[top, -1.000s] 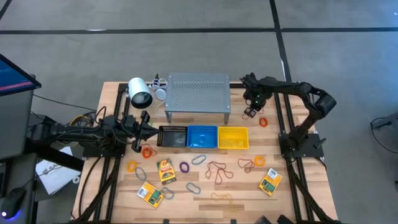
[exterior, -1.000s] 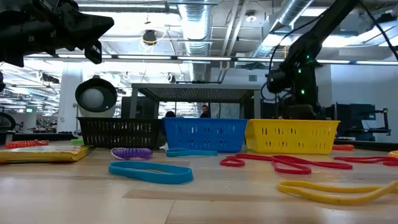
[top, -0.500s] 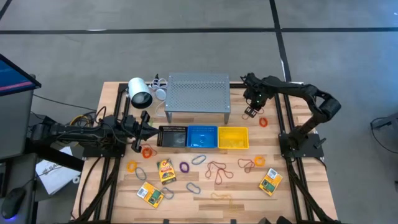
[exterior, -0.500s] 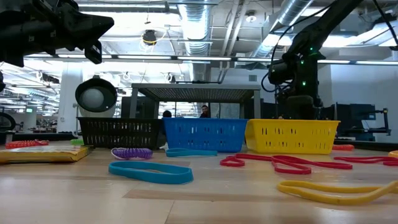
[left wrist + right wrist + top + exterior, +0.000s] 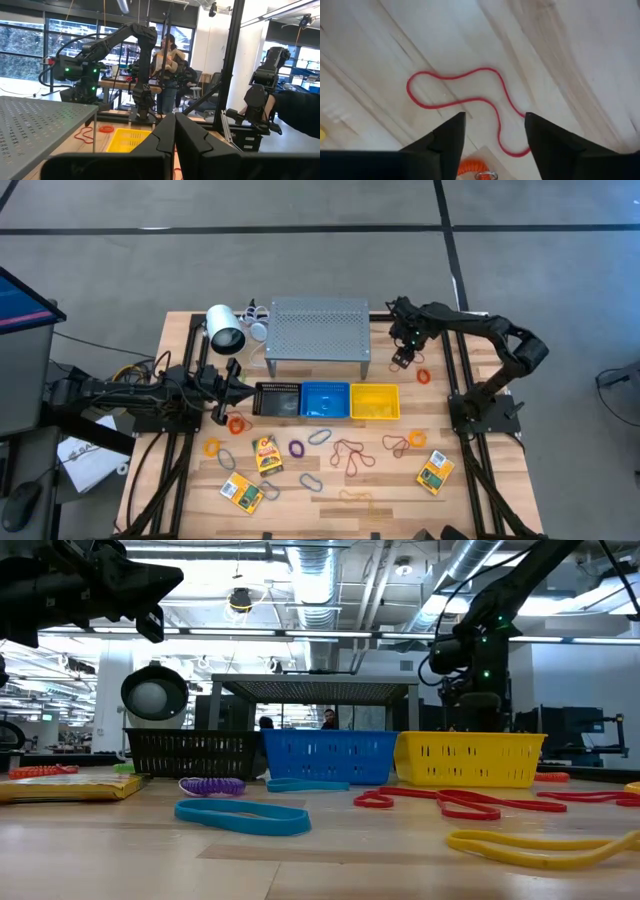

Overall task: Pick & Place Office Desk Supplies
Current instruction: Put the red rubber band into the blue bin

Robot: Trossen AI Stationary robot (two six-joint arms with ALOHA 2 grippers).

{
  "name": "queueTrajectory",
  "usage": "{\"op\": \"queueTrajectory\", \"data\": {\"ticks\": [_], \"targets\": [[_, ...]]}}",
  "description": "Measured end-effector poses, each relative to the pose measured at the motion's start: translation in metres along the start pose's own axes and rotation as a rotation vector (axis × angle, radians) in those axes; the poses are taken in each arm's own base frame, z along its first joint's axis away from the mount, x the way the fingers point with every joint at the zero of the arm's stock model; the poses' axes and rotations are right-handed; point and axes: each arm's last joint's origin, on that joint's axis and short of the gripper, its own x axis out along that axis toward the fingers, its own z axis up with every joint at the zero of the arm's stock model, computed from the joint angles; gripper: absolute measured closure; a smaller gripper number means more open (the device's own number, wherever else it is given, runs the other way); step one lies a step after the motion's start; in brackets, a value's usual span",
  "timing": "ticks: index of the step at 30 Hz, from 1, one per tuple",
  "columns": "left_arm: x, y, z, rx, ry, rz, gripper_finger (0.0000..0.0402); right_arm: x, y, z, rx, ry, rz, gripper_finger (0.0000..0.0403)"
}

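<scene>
Claw fingers of my right arm [image 5: 492, 137] stand spread and empty, hanging over the pale wooden table [image 5: 400, 490] beside the grey perforated metal shelf [image 5: 318, 328]. Directly beneath lies a thin red band loop [image 5: 465, 100], flat on the wood, with an orange coiled band [image 5: 472, 167] just beside it. To lift the loop cleanly I should drop straight down, straddle one strand, and close right at the surface. My left claw [image 5: 174, 142], pressed together, waits near the black mesh bin [image 5: 277, 399].
</scene>
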Motion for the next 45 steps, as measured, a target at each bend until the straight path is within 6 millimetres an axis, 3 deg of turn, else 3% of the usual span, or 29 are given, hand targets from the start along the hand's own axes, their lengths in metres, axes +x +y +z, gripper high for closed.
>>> {"op": "queueTrajectory", "data": {"ticks": [12,32,45], "targets": [[0.0,0.0,0.0,0.0,0.0,0.0,0.0399,0.01,0.004,-0.008,-0.075,0.028,0.003,0.0194],[0.0,0.0,0.0,0.0,0.0,0.0,0.0399,0.01,0.003,-0.004,-0.17,-0.012,-0.006,0.0198],[0.0,0.0,0.0,-0.003,0.0,-0.001,0.0399,0.047,0.003,-0.002,-0.172,0.144,0.039,0.0198]]}}
